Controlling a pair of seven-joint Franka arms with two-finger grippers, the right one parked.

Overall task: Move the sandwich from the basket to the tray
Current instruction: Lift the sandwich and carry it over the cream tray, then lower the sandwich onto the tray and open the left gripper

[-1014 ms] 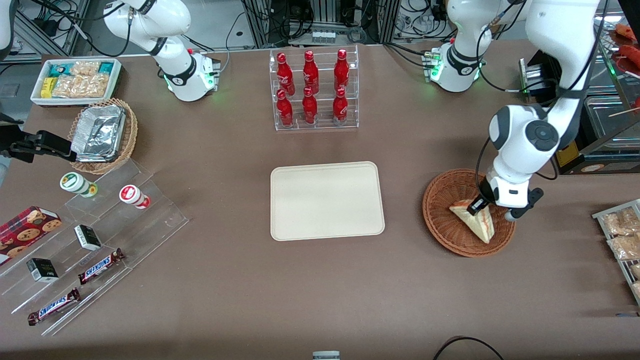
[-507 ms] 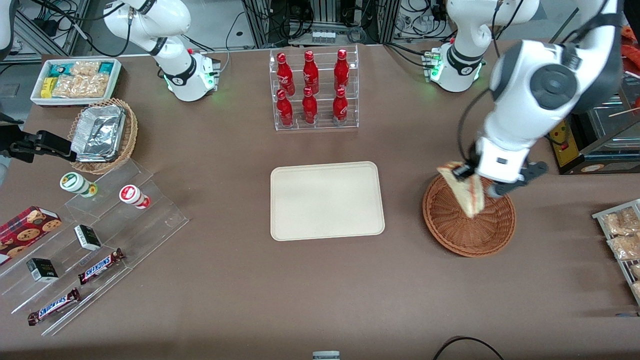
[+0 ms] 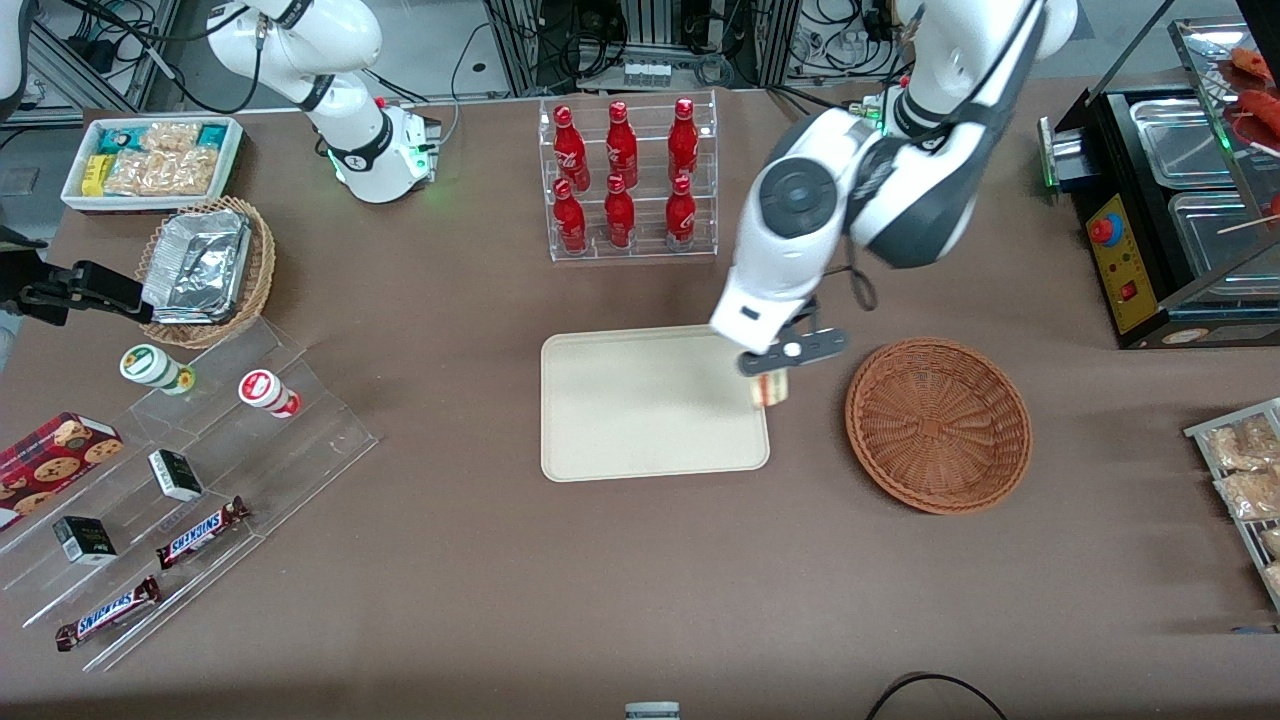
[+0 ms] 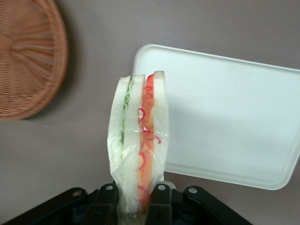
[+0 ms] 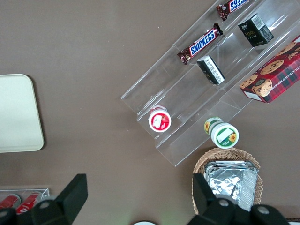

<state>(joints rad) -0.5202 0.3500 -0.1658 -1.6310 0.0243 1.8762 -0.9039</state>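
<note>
Sandwich at tray's edge

Sandwich [image 4: 138, 145] hangs on edge, clamped in the gripper [image 3: 766, 372], above the tray [image 3: 640, 400] rim nearest the basket [image 3: 938, 425]. Bare tray lies toward the parked arm's end; carry it that way.

Seeing six red bottles [image 3: 625, 180] standing in a clear rack [image 3: 632, 248], farther from the front camera than anything else mid-table. Noting a white bin of snack packets [image 3: 150, 160] and a tan wicker basket [image 3: 258, 270] holding foil trays [image 3: 198, 265] toward the parked arm's end. Logging a clear tiered stand [image 3: 300, 450] nearer the camera there, carrying two lidded cups [image 3: 155, 368], a cookie box [image 3: 55, 450], two small dark boxes [image 3: 175, 474] and two Snickers bars [image 3: 200, 532]. Spotting steel pans [image 3: 1180, 125] and bagged snacks [image 3: 1240, 470] toward the working arm's end.
</note>
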